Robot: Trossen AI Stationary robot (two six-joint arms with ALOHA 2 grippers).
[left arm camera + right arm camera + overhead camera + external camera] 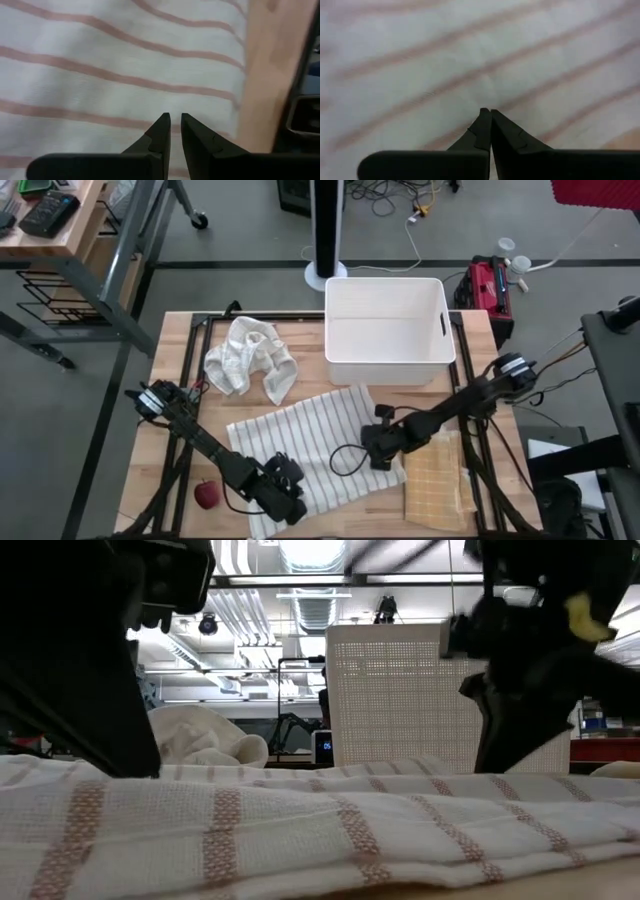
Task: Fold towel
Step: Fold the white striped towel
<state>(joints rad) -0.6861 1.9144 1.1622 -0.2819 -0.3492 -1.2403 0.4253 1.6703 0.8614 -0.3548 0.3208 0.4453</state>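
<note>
The wooden table (pixel 180 340) carries a white bin (pixel 388 330) at the far side, a crumpled white cloth (pixel 250 358) beside it, a folded tan cloth (pixel 436 480) at the near right, and a red apple (pixel 207 496) at the near left. The striped towel (pixel 300 440) lies spread in the middle, reaching to the near edge.

Both arms work low over it. The left gripper (pixel 175 125) sits at the towel's near-left corner, tips almost together with a thin slit between them — whether they pinch any fabric I cannot tell. The right gripper (pixel 490 117) sits at the right side, tips pressed fully together against the weave.

To fold cleanly, each gripper likely needs a real bite on an edge, not the flat middle — then a lift together, keeping the edge taut and carrying it across so the stripes line up.
</note>
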